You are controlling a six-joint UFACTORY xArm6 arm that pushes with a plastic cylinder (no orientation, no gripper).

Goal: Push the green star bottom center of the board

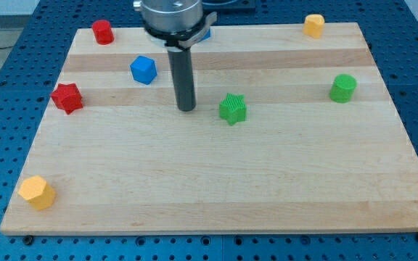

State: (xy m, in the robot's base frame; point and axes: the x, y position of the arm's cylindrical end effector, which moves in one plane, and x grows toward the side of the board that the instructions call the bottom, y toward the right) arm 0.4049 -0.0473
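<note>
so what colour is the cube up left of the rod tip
Blue: the blue cube, seen in the camera view.

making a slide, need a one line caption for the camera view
My tip rests on the wooden board just to the view's left of the green star, not touching it, other blocks scattered near the edges.

Arm housing (171,16) was cut off by the view's top edge; only its lower rim and the rod beneath it showed. A blue block (205,32) sat directly behind the housing, at the housing's right side in the view; only a small sliver of it showed, so its shape could not be made out. The wooden surface (216,181) near the housing was partly covered by the rod. The rod's lower end, my tip (186,109), showed in full below the housing, but whether it touched the surface could not be told.
</note>
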